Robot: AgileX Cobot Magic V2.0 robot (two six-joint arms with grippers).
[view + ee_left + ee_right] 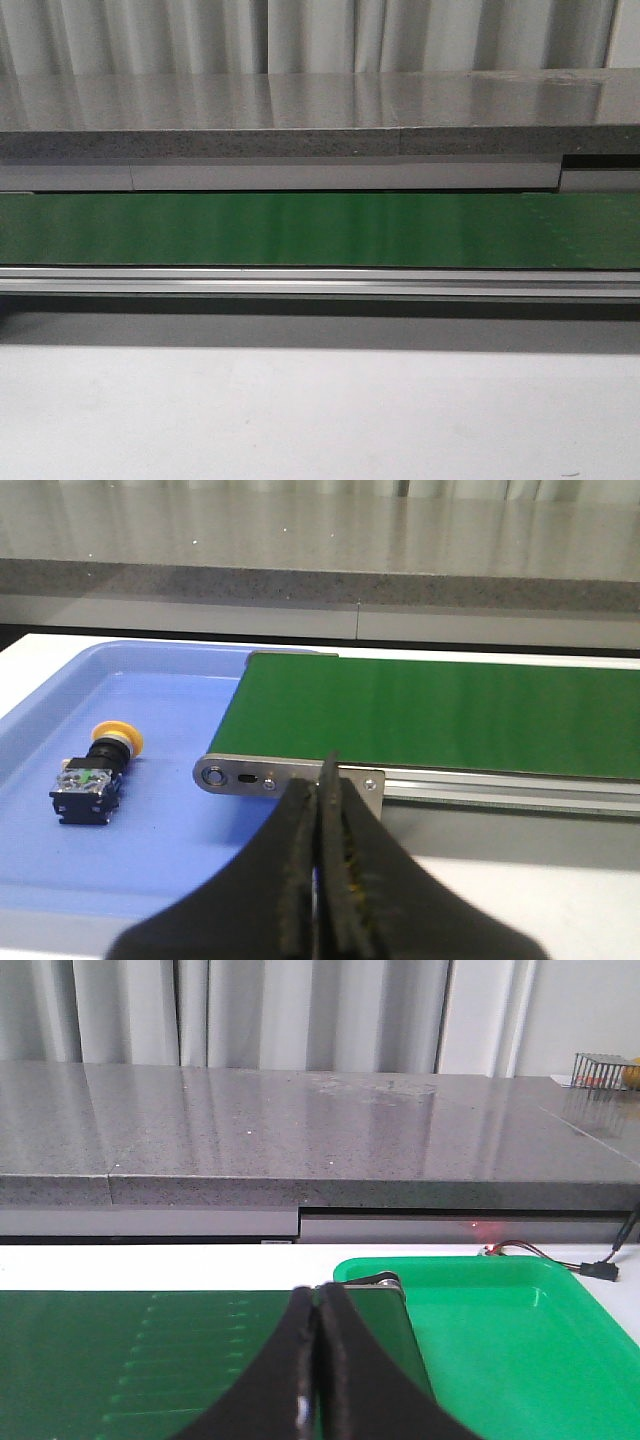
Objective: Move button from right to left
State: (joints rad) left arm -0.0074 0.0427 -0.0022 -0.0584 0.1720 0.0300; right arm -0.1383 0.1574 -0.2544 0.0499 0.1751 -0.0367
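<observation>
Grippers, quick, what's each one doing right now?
Left gripper: closed, holding nothing.
Right gripper: closed, holding nothing.

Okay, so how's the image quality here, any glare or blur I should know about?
Front view: soft pale streaks of glare along the green belt, reflections on the grey counter. Left wrist view: the button in the blue tray is sharp, the shut left pincer is blurred. Right wrist view: the right pincer is soft and dark, the green tray evenly lit.

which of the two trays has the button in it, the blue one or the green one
The blue tray, in the left wrist view: the button lies on its side there. The green tray, in the right wrist view, shows nothing inside.
</observation>
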